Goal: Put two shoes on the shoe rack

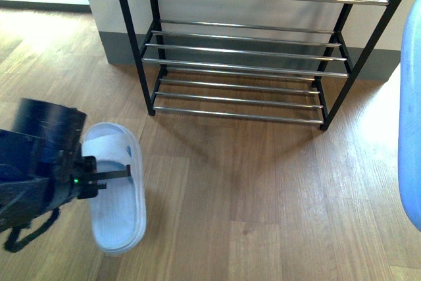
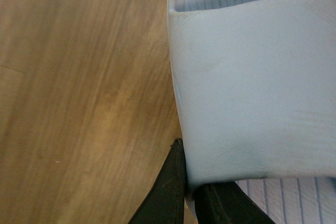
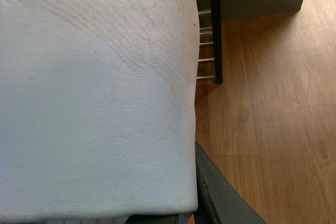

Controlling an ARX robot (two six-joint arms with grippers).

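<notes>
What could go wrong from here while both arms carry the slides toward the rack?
The left gripper pinches only the strap edge of the left slide, so it might slip. The shoe rack has thin, spaced bars; a slide could tip between them. The right slide looks close to a rack leg and might bump it.

No text, brand or number is legible on the pale blue moulded slide, its twin slide, or the black metal-framed rack.
</notes>
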